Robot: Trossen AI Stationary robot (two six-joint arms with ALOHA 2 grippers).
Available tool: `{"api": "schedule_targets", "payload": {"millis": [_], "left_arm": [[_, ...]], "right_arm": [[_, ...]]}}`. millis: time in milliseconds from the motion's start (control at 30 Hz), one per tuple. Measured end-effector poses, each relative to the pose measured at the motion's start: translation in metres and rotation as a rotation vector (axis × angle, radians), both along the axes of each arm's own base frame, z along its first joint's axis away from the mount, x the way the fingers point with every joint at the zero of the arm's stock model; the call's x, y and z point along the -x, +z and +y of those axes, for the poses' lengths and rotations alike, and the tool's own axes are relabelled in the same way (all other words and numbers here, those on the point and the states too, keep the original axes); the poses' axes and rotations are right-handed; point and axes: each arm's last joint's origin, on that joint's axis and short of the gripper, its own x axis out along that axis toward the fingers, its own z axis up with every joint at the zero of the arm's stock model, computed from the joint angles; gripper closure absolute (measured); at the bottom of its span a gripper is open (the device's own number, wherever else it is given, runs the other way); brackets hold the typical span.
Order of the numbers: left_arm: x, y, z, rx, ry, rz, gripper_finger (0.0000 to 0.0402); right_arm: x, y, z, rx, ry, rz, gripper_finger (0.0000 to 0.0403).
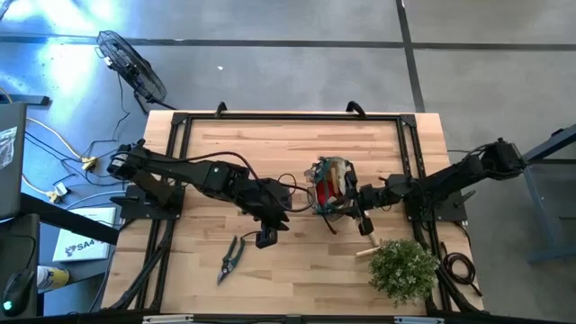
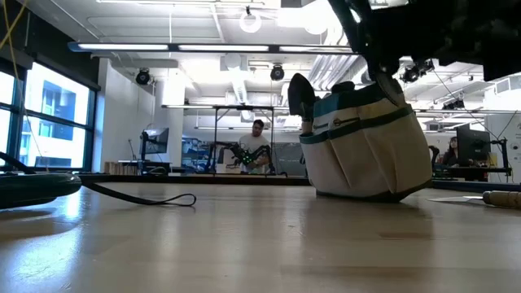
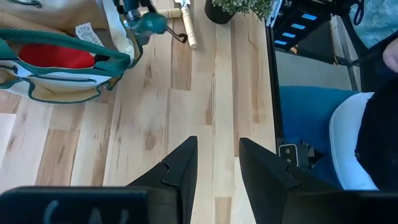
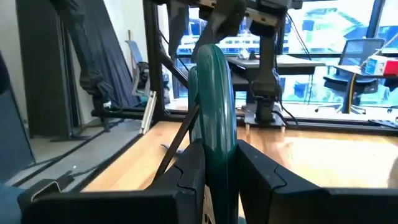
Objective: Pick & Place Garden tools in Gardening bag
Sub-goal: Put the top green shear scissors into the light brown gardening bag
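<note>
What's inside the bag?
Something red, likely the glove, shows through the open top of the gardening bag. From above, the same red sits among other things too jumbled to name. The fabric walls hide whatever lies deeper.

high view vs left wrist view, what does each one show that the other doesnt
Only the high view shows the pruning shears lying on the table, both arms, and the right gripper at the gardening bag.

Only the left wrist view shows the left gripper close up, fingers apart with nothing between them.

Both show the bag, the wooden-handled tool beside it, and the green plant.
</note>
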Motion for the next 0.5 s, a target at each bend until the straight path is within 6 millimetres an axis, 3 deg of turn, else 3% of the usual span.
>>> {"api": "schedule_targets", "payload": {"millis": [500], "left_arm": [[0.0, 0.0, 0.001, -0.034, 0.0, -0.009, 0.0288]], "right_arm": [[0.006, -0.022, -0.001, 0.001, -0.173, 0.162, 0.0347]]}}
